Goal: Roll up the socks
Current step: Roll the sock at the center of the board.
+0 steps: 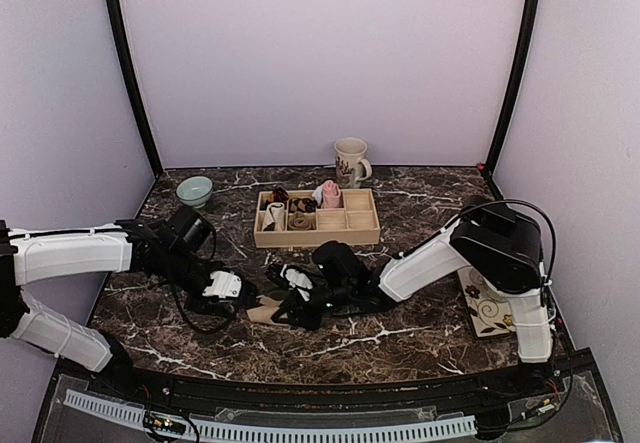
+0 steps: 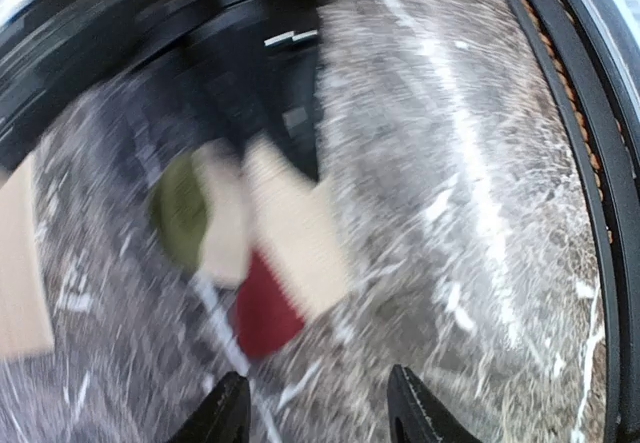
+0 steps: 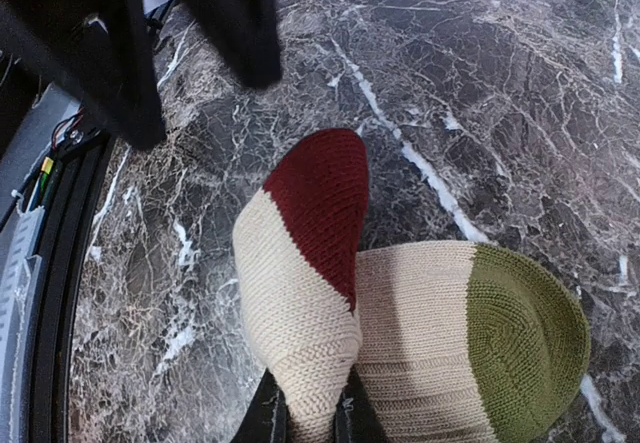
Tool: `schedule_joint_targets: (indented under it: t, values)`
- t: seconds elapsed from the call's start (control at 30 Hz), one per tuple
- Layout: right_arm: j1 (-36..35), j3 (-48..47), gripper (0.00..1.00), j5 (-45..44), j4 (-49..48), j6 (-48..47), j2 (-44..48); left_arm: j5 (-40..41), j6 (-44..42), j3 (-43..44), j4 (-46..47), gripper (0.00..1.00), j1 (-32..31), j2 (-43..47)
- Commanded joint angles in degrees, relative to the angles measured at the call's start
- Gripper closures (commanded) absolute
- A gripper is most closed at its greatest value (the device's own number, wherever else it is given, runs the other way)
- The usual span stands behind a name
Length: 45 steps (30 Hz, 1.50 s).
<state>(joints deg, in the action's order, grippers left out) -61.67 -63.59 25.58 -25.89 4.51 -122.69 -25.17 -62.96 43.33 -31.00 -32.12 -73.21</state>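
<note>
Two cream knit socks lie side by side on the dark marble table. One sock has a dark-red toe (image 3: 300, 293), the other an olive-green toe (image 3: 450, 343). My right gripper (image 3: 305, 413) is shut on the cream part of the red-toed sock, its fingers pinching the fabric from both sides. In the blurred left wrist view the red toe (image 2: 265, 313) and green toe (image 2: 180, 208) lie ahead of my left gripper (image 2: 320, 408), which is open with only bare marble between its fingers. From above, the socks (image 1: 265, 310) sit between the left gripper (image 1: 225, 285) and right gripper (image 1: 300, 303).
A wooden compartment tray (image 1: 320, 237) with small rolled bundles stands behind the socks. A mug (image 1: 350, 161) is behind it and a pale green bowl (image 1: 194, 190) at the back left. A patterned tile (image 1: 487, 308) lies at the right. The table's black front rim (image 2: 600, 213) is close.
</note>
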Motion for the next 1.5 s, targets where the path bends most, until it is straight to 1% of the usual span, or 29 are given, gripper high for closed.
schedule_joint_targets:
  t: [0.0,0.1,0.2,0.33,0.4,0.5,0.57,0.6,0.7,0.73,0.77,0.8,0.83,0.87,0.97,1.03,1.1,1.17,1.2,1.33,1.37,1.47]
  values:
    - [1.9,-0.3,1.0,2.3,13.1,4.5,-5.8,8.9,0.1,-3.6,11.7,0.49,-8.7,-1.4]
    - [2.6,-0.6,1.0,3.3,13.4,5.7,-6.5,10.8,0.7,-2.8,14.2,0.49,-11.6,-3.7]
    - [3.2,-0.7,1.0,4.5,12.9,6.7,-7.0,12.9,0.9,-2.4,16.3,0.49,-13.2,-5.8]
    - [4.3,-0.5,1.0,7.5,10.5,9.2,-7.5,14.4,0.2,-3.2,18.8,0.49,-14.5,-8.4]
    - [4.7,-1.0,1.0,8.3,10.8,9.6,-7.9,15.7,0.2,-3.3,20.5,0.49,-14.8,-10.0]
    - [5.1,-1.7,1.0,9.2,11.8,10.1,-8.4,17.5,0.4,-1.2,19.4,0.51,-15.0,-13.8]
    - [5.4,-1.6,1.0,9.9,11.3,10.9,-8.6,18.5,0.3,-0.3,19.5,0.59,-15.0,-15.9]
    - [5.6,-1.6,1.0,10.1,11.0,11.4,-8.6,18.7,0.1,-0.2,19.9,0.67,-15.0,-16.7]
    - [5.8,-1.3,1.0,9.8,9.5,13.3,-8.2,18.7,0.2,-0.3,21.5,0.85,-15.0,-17.6]
    - [5.8,-0.9,0.97,9.2,8.9,13.6,-7.9,18.6,0.7,-0.3,21.7,0.94,-14.9,-17.9]
    - [5.8,-0.3,0.83,8.5,7.9,13.9,-7.3,18.5,1.1,-0.1,21.2,0.99,-14.9,-18.2]
    - [5.8,0.9,0.47,7.7,6.2,14.0,-6.2,18.1,1.4,0.0,20.5,1.0,-14.8,-18.2]
    - [5.8,2.8,0.06,6.5,3.8,14.0,-4.9,16.9,1.7,0.2,19.2,1.0,-14.5,-18.1]
    - [5.8,4.7,0.01,5.0,1.3,14.0,-3.3,15.3,1.7,0.4,17.8,1.0,-14.2,-17.8]
    - [6.1,11.4,0.01,-1.5,-5.8,13.2,2.4,11.8,1.4,0.9,14.6,1.0,-13.0,-17.1]
    - [6.2,15.8,0.01,-8.1,-9.2,12.3,6.8,8.7,1.2,2.6,10.6,1.0,-11.6,-18.0]
    - [6.0,21.0,0.01,-17.0,-13.9,11.5,13.2,5.9,1.4,5.0,5.5,1.0,-10.0,-20.1]
    - [5.3,26.2,0.01,-29.1,-17.6,11.0,19.4,5.1,1.3,6.9,2.9,1.0,-8.8,-22.3]
    - [4.8,28.5,0.01,-32.8,-18.7,10.1,21.8,5.0,1.0,7.7,2.2,1.0,-8.4,-23.4]
    - [3.1,32.5,0.01,-36.9,-20.8,3.8,29.8,2.5,0.0,11.5,-1.2,1.0,-7.3,-27.2]
    - [2.3,33.2,0.01,-38.8,-20.6,2.8,30.8,1.9,0.0,12.4,-2.1,1.0,-7.2,-28.1]
    - [-0.6,35.4,0.01,-45.3,-18.4,1.0,37.7,0.3,-0.4,15.6,-6.5,1.0,-6.8,-32.0]
